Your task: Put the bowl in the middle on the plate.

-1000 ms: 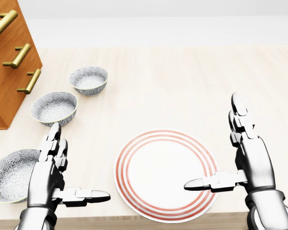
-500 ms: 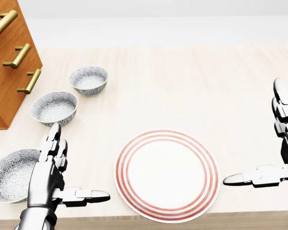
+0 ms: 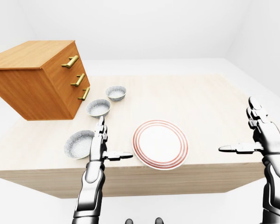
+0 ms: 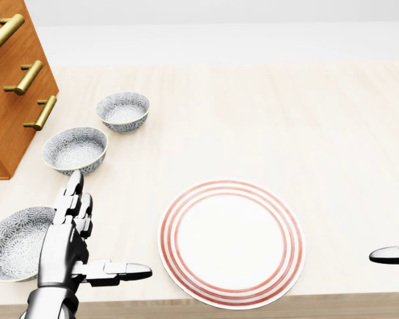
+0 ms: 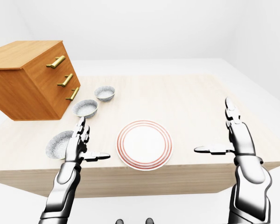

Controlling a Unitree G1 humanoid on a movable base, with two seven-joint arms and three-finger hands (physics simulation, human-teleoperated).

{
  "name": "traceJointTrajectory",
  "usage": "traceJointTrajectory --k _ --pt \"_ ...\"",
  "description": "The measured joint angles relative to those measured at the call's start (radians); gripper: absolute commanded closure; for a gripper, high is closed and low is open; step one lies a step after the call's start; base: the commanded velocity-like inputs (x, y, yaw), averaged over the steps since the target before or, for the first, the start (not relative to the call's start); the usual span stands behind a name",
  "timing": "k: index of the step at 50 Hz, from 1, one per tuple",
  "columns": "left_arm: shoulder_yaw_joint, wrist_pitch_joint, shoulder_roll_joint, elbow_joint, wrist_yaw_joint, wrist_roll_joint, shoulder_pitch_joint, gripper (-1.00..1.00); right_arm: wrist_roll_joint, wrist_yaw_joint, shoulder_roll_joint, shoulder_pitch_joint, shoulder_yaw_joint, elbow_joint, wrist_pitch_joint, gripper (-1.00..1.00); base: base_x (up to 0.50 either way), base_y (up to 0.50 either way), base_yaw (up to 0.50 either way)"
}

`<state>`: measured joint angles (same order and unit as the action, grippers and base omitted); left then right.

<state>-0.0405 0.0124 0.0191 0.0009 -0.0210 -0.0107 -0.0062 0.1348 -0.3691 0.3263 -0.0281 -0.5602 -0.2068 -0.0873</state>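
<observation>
Three grey patterned bowls stand in a slanted row at the left of the head view: a small one (image 4: 123,111) highest, the middle bowl (image 4: 75,149) below it, and a wide one (image 4: 16,242) lowest. A white plate with red rings (image 4: 231,242) lies near the table's lower edge. My left hand (image 4: 106,229) is open between the wide bowl and the plate, just below the middle bowl, with its thumb pointing at the plate. My right hand (image 5: 213,126) is open, well to the right of the plate and holding nothing. Only its thumb tip (image 4: 390,255) shows in the head view.
A wooden dresser (image 3: 37,79) with brass handles stands on the pale wooden table (image 4: 266,119) at the left, close to the bowls. The table's near edge runs just below the plate.
My right hand has swung to the right, away from the plate, and has nearly left the head view. The left hand, bowls and plate have not moved.
</observation>
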Motion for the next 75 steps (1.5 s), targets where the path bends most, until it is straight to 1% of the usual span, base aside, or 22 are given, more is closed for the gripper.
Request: traceJointTrajectory --k 9,19,25,31,35,52,57,64,75 --pt "-0.002 -0.004 0.001 0.01 0.002 -0.001 -0.004 -1.0 -0.014 -0.018 0.041 0.018 -0.078 0.071 0.0 -1.0 0.0 0.0 0.0" --pt "-0.004 -0.009 0.002 0.019 0.004 -0.001 -0.007 -1.0 -0.041 -0.007 0.069 0.028 -0.125 0.148 0.0 -1.0 0.0 0.0 0.0" --pt "-0.006 -0.024 0.004 0.042 0.003 -0.002 -0.014 -1.0 -0.05 0.018 0.075 0.033 -0.132 0.19 0.0 -1.0 0.0 0.0 0.0" --pt "-0.01 -0.051 0.007 0.083 0.002 -0.004 -0.028 -1.0 -0.055 0.03 0.085 0.036 -0.137 0.221 0.0 -1.0 0.0 0.0 0.0" --pt "-0.011 -0.059 0.008 0.094 0.002 -0.005 -0.03 -1.0 -0.059 0.034 0.1 0.034 -0.148 0.242 0.0 -1.0 0.0 0.0 0.0" --pt "-0.009 -0.05 0.007 0.079 0.002 -0.003 -0.024 -1.0 -0.069 0.035 0.182 0.008 -0.2 0.276 0.0 -1.0 0.0 0.0 0.0" --pt "-0.008 -0.043 0.006 0.069 0.003 -0.003 -0.021 -1.0 -0.071 0.035 0.207 -0.008 -0.21 0.266 0.0 -1.0 0.0 0.0 0.0" --pt "-0.006 -0.031 0.005 0.051 0.003 -0.002 -0.015 -1.0 -0.077 0.04 0.223 -0.023 -0.214 0.257 0.0 -1.0 0.0 0.0 0.0" --pt "-0.005 -0.025 0.004 0.043 0.003 -0.001 -0.013 -1.0 -0.09 0.05 0.233 -0.043 -0.214 0.223 0.0 -1.0 0.0 0.0 0.0"
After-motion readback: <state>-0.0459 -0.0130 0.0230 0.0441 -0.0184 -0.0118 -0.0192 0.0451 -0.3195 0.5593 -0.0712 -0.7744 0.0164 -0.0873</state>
